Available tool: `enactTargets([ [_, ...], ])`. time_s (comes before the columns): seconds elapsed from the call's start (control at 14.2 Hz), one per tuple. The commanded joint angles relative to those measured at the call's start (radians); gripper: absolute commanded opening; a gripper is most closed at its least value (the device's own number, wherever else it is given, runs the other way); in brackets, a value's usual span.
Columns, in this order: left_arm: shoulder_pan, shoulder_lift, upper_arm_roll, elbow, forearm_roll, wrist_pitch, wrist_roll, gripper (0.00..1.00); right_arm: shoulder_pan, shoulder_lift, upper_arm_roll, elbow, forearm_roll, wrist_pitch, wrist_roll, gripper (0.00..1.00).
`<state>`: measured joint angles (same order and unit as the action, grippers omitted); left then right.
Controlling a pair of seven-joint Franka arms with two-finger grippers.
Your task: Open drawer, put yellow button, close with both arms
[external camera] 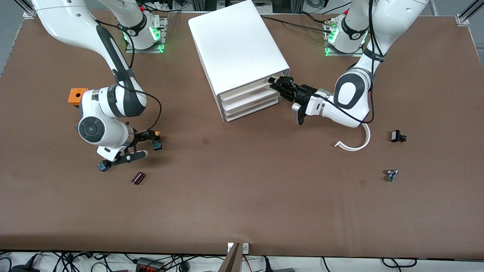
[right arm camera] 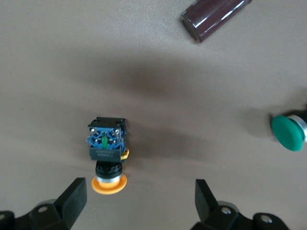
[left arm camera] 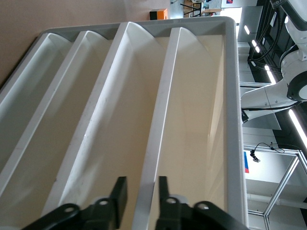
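Clamping the drawer (left arm camera: 153, 158) front, the left claw (left arm camera: 139, 199) grips (right claw (right arm camera: 139, 199) released over yellow button (right arm camera: 108, 158)).

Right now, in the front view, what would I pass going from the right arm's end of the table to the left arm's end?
Orange block → dark cylinder → yellow button → white cabinet → white curved piece

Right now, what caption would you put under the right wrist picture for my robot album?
Open right gripper hovers over the yellow button lying on the table, green button and a dark cylinder nearby.
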<state>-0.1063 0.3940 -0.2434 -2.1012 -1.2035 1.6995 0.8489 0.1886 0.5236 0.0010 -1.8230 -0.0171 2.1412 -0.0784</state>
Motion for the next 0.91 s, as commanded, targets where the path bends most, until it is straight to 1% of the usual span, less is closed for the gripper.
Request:
enactTargets([
  [0.0,0.005,0.019,-0.008,-0.01,-0.033,0.009,0.033,0.13,0.035,0.013,-0.002,0.011,0.014,0.028,0.038,1.0],
  [0.07,0.008,0.019,-0.008,-0.006,-0.033,0.008,0.033,0.09,0.051,0.027,-0.002,0.011,0.022,0.054,0.054,1.0],
  [0.21,0.019,0.02,-0.007,0.004,-0.031,0.006,0.03,0.07,0.06,0.042,-0.004,0.011,0.022,0.066,0.057,1.0],
  [0.35,0.023,0.022,-0.004,0.035,-0.028,0.005,0.016,0.05,0.058,0.053,-0.004,0.011,0.023,0.065,0.058,1.0],
  [0.42,0.027,0.023,0.002,0.056,-0.024,0.005,0.013,0.05,0.06,0.062,-0.004,0.011,0.023,0.066,0.058,1.0],
  [0.49,0.033,0.025,0.006,0.075,-0.016,0.005,0.006,0.05,0.06,0.064,-0.004,0.011,0.022,0.066,0.057,0.97],
  [0.7,0.071,0.08,0.009,0.154,0.036,0.005,-0.014,0.05,0.06,0.075,-0.004,0.008,0.022,0.063,0.057,0.96],
  [0.84,0.097,0.121,0.009,0.222,0.083,0.005,-0.022,0.06,0.057,0.085,-0.004,0.008,0.022,0.06,0.057,0.9],
])
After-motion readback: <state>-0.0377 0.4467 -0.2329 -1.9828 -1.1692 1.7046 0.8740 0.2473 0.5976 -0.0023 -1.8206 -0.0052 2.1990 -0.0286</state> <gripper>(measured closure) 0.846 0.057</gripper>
